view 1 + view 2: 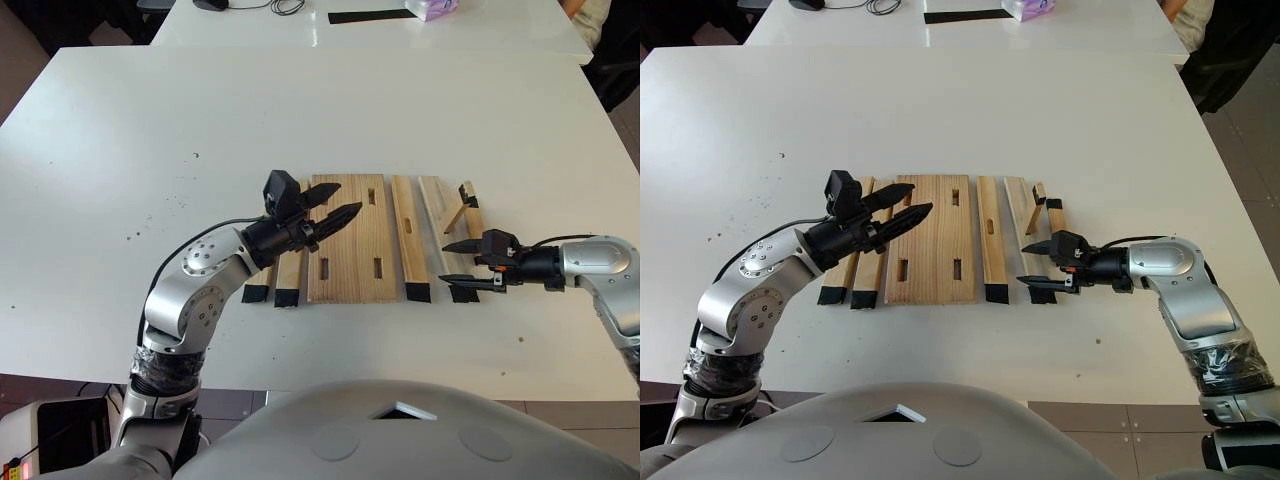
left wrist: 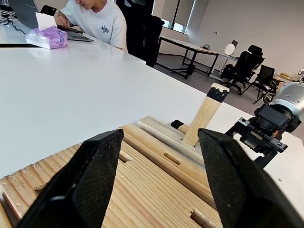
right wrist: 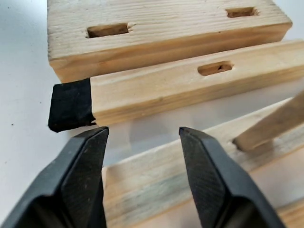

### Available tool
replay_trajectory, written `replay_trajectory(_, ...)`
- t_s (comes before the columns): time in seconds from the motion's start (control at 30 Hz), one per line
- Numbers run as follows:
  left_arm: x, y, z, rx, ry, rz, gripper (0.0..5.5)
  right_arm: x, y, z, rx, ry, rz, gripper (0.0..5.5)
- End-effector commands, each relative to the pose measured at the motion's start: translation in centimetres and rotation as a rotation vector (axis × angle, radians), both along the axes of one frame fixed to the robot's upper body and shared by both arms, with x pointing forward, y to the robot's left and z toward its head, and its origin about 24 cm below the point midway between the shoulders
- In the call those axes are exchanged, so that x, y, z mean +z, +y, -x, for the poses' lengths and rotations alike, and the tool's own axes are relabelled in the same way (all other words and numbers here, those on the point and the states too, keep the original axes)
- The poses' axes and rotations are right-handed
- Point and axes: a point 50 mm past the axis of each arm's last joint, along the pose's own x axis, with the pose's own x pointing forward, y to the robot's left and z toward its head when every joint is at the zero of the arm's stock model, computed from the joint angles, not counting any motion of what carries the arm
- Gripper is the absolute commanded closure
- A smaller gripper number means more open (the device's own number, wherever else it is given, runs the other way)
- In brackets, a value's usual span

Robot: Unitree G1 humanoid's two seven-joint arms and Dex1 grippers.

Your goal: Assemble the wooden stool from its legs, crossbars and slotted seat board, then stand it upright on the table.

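Leg [image 1: 434, 215] second right of the seat board [image 1: 347, 245] is lying parallel to it, near end pointing into the wide-open right gripper [image 1: 444, 261], nearer than the gaping left gripper [image 1: 348, 197].

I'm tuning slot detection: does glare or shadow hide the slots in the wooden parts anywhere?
Left eye view: light falls evenly on the pale wooden slotted seat board, its slots dark and easy to read; glare sits on the far white table, off the parts. Right wrist view: the slot in the black-tipped wooden leg is shaded inside, yet its outline stays plain.
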Motion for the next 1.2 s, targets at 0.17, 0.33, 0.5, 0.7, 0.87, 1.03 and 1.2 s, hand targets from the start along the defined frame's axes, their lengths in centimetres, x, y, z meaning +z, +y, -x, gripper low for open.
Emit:
replay_trajectory(0.17,-0.1,0.3,0.4,0.023,-0.008,-0.028,2.58,2.9,0.0,1.0,-0.14,-0.119,-0.098,2.75)
replay_trajectory(0.33,-0.3,0.9,1.3,0.072,0.004,-0.032,2.58,3.4,1.6,3.8,-0.331,-0.096,-0.109,2.61)
replay_trajectory(0.5,-0.7,1.5,2.4,0.111,0.027,-0.047,2.58,2.0,2.3,5.8,-0.534,-0.03,-0.029,1.96)
replay_trajectory(0.7,-0.5,1.6,2.6,0.123,0.027,-0.051,2.58,1.7,4.2,5.8,-0.877,-0.055,-0.086,1.96)
replay_trajectory(0.87,-0.6,1.5,2.6,0.13,0.028,-0.051,2.58,0.7,3.9,5.5,-0.985,-0.05,-0.064,1.96)
replay_trajectory(1.03,-0.6,1.4,2.4,0.132,0.026,-0.05,2.58,-0.3,3.2,5.0,-1.016,-0.033,-0.046,1.96)
replay_trajectory(1.2,-0.6,1.3,2.3,0.128,0.025,-0.048,2.58,-1.0,3.6,4.8,-1.006,-0.015,-0.06,1.96)
